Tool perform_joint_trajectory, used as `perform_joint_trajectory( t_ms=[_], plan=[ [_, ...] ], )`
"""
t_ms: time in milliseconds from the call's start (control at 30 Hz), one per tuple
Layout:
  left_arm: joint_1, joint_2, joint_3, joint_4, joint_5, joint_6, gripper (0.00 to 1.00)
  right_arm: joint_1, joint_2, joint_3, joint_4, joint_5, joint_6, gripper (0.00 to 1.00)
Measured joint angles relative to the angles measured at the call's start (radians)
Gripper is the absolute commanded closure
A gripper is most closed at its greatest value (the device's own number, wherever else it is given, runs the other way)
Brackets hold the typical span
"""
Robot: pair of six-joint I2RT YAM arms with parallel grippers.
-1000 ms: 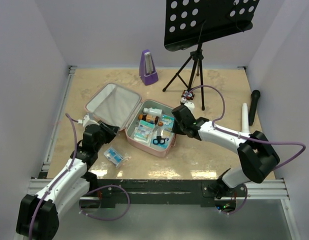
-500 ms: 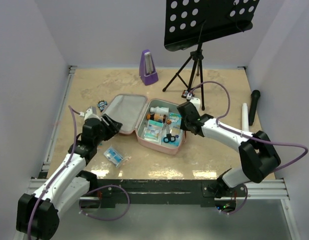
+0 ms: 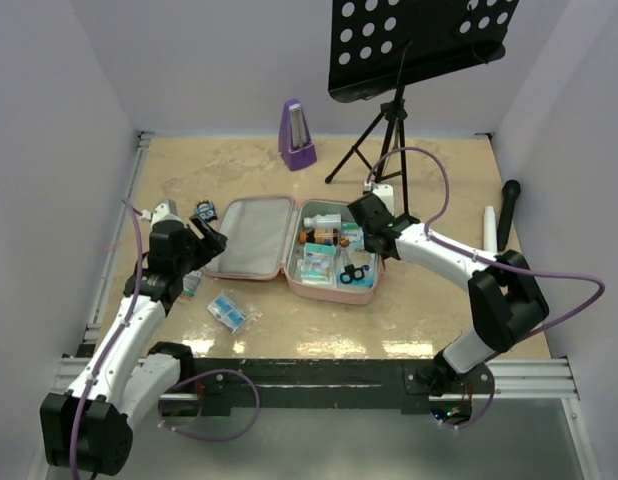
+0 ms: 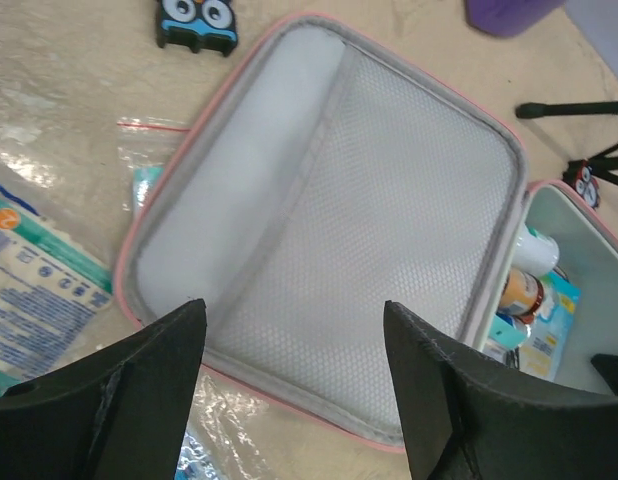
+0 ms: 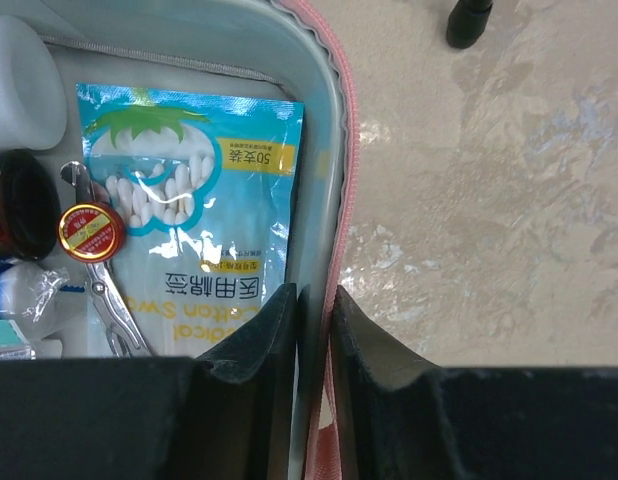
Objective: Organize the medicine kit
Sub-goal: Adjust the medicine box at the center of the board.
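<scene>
On the tan table [image 3: 439, 310] we noted the medicine kit [image 3: 251, 236] lying fully opened at centre, its grey lid flat to the left and its filled half to the right. The top view gave that whole layout. Only the right wrist view let us read the cotton swab packet [image 5: 189, 200] against the kit's wall, and only the left wrist view resolved the lid's mesh and a small owl-faced item [image 4: 196, 22] beyond its corner. The left gripper [image 4: 294, 330] hung over the lid's near edge, fingers spread wide, holding nothing; the right gripper [image 5: 314, 305] was pinched narrowly on the kit's right wall.
</scene>
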Motion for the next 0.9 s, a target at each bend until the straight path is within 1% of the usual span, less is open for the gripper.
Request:
perform_joint_trajectory(
  t_ms=[133,267,333,367,500,567,667,700,800,900],
  plan=[
    [0.072,0.100,0.045,-0.005,0.016,0.034,0.23,0.000,0.005,0.023,-0.010,0.047,-0.016,0.79],
    [0.133,0.222,0.054,0.033,0.099,0.035,0.21,0.000,0.013,0.034,-0.014,0.077,-0.023,0.79],
    [0.166,0.250,0.043,0.065,0.138,0.032,0.21,0.000,0.013,0.034,-0.014,0.079,-0.024,0.79],
    [0.185,0.258,0.035,0.085,0.158,0.027,0.16,0.000,0.013,0.034,-0.014,0.079,-0.024,0.79],
    [0.257,0.294,0.023,0.149,0.203,0.017,0.16,0.000,0.013,0.034,-0.014,0.076,-0.026,0.77],
    [0.281,0.323,0.023,0.176,0.216,0.017,0.16,0.000,0.011,0.034,-0.014,0.073,-0.026,0.69],
    [0.303,0.355,0.023,0.191,0.237,0.018,0.17,-0.001,0.003,0.034,-0.014,0.073,-0.023,0.47],
    [0.308,0.358,0.023,0.192,0.241,0.018,0.17,-0.001,-0.002,0.034,-0.015,0.073,-0.020,0.42],
    [0.320,0.357,0.023,0.206,0.252,0.018,0.17,-0.001,-0.042,0.034,-0.019,0.069,-0.013,0.34],
    [0.322,0.364,0.023,0.226,0.264,0.018,0.19,0.000,-0.118,0.034,-0.023,0.057,-0.007,0.34]
  ],
)
